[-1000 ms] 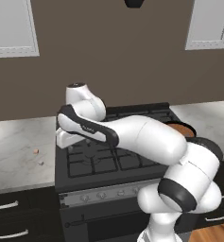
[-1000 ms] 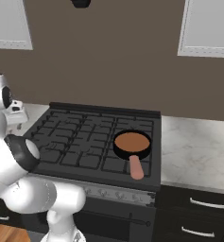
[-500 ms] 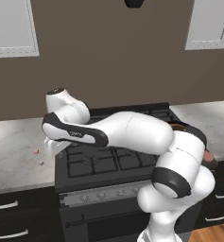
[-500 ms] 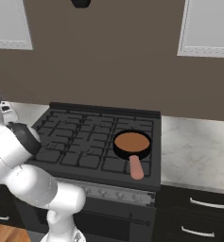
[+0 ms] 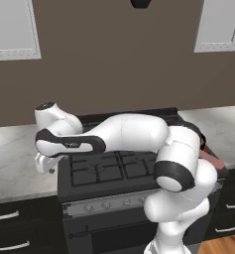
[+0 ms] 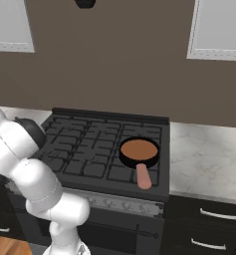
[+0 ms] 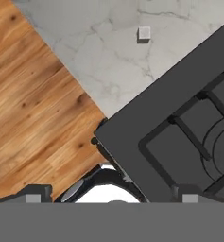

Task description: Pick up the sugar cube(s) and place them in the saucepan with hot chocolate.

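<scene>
Across the black gas stove [image 6: 107, 149], the white arm [image 5: 129, 131] reaches left from its base, its hand hanging over the stove's left front corner where the marble table [image 5: 12, 158] begins. Largest of the task's things, the saucepan with hot chocolate [image 6: 138, 151] sits on the stove's front right burner, brown liquid inside, its pinkish-red handle pointing toward the front edge. Seen from the hand camera, the stove's corner meets the marble table diagonally, with wood floor [image 7: 33, 108] beyond the table's edge. Smallest in the scene, a pale sugar cube [image 7: 144, 32] lies on the marble, apart from the stove's side and well apart from the saucepan. Just two dark fingertips [image 7: 33, 197] peek up at the bottom of that view, set far apart, so the jaws [image 7: 111, 201] look released and grasp nothing, though little of them is visible.
</scene>
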Motion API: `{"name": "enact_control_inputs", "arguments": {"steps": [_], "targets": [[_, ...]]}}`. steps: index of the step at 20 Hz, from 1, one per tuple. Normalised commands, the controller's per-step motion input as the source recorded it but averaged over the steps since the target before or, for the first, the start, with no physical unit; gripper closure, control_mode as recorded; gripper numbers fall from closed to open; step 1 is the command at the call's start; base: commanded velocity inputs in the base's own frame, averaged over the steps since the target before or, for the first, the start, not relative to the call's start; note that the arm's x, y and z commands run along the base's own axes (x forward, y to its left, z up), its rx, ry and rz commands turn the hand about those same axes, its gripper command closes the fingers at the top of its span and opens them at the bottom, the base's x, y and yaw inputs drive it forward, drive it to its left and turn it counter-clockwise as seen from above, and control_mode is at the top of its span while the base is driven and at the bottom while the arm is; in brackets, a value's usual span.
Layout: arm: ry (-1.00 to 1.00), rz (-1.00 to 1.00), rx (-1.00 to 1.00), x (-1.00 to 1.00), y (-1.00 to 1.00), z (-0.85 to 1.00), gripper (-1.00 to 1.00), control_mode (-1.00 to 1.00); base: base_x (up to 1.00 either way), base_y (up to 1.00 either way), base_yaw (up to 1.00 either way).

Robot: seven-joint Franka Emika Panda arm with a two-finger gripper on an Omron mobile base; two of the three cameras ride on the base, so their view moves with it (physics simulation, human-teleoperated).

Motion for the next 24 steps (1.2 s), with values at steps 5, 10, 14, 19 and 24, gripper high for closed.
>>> {"name": "enact_control_inputs", "arguments": {"steps": [5, 10, 14, 19, 24], "targets": [[0.0, 0.07, 0.0, 0.17, 0.24, -0.36, -1.0, -1.0, 0.0, 0.0, 0.0], [-0.03, 0.01, 0.0, 0.35, 0.0, -0.25, -1.0, -1.0, 0.0, 0.0, 0.0], [0.0, 0.0, 0.0, 0.4, 0.0, -0.17, -1.0, -1.0, 0.0, 0.0, 0.0], [0.0, 0.0, 0.0, 0.41, 0.0, -0.21, -1.0, -1.0, 0.0, 0.0, 0.0], [-0.01, 0.0, 0.0, 0.27, 0.13, -0.2, -1.0, -1.0, 0.0, 0.0, 0.0]]}}
